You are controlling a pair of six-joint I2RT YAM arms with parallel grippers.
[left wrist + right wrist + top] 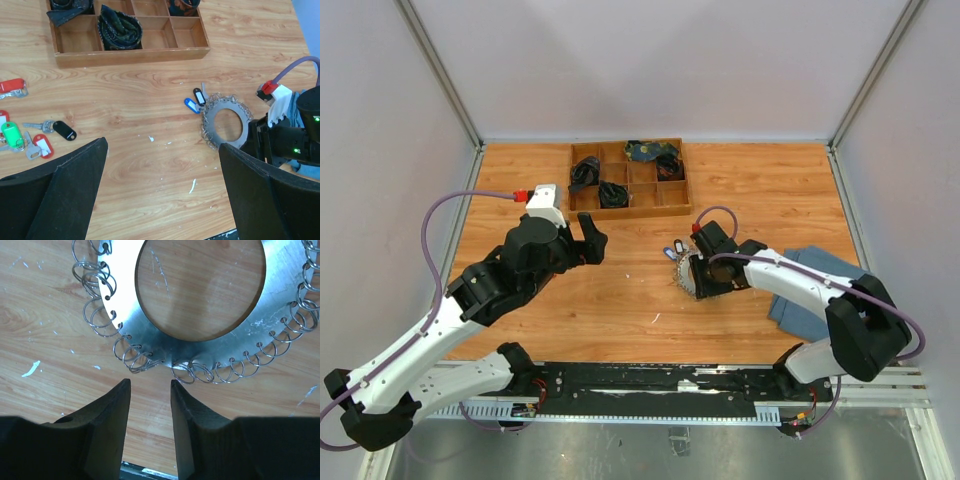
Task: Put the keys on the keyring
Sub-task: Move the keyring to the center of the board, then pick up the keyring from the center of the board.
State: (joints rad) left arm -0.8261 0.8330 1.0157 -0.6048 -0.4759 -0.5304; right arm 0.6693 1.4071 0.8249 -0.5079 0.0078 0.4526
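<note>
We see the keyring [227, 124] lying flat on the wooden table [620, 300], right of centre in the overhead view. It is a thin silver disc with a big round hole, its rim strung with many small wire loops [97, 315]. In the left wrist view a blue tag [190, 105] and a black tag [200, 96] lie at the ring's upper left edge, right against the loops as far as we can tell. The right gripper [149, 385] sits low at the near side of the ring. In its own view the two dark fingers [107, 410] stand close together with a narrow gap, just short of the rim. Only bare wood shows between them, so we see nothing held. One loop lies just above the gap, towards the finger on the left of the frame. The left gripper [162, 145] hangs left of centre in the overhead view, well apart from the ring. Its jaws are spread wide and empty, filling the lower corners of its own view. The keys [44, 146] lie loose at the left edge of the left wrist view. There we see a green head [12, 134], a black head [64, 130] and red ones, with bare silver blades among them, and one more red head [11, 85] a little higher. They are well apart from the keyring. In the overhead view the left arm covers that patch, so we cannot make them out there. A wooden tray [132, 56] with compartments sits at the top of the frame, dark bundles in some cells. A blue cloth [795, 312] lies beneath the right arm at the right side of the table.
</note>
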